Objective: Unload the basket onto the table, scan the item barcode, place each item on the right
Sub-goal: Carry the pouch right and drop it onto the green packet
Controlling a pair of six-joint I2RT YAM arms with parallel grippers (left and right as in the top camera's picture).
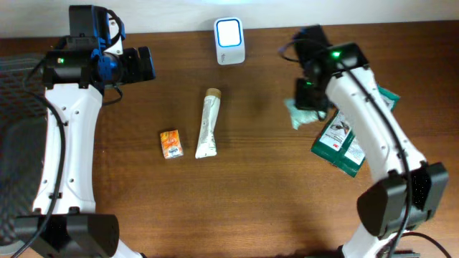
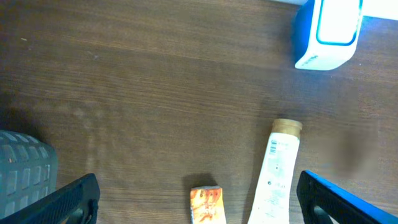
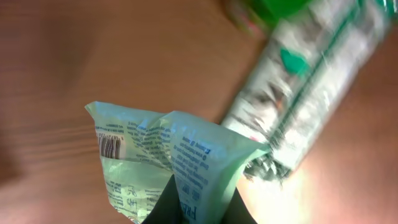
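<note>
One seemingly light, floppy pale green plastic pouch (image 3: 155, 155), lower centre, is pinched at its fold by the right tool (image 3: 196, 211); left tool (image 1: 143, 64) spread wide.

Left end effector (image 1: 148, 64) gapes wide; right end effector (image 3: 194, 210), mostly hidden, seems clamped on a pouch (image 3: 158, 155).

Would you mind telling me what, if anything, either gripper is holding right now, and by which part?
The right gripper pinches the pale green packet by its folded edge; the left gripper holds nothing.
</note>
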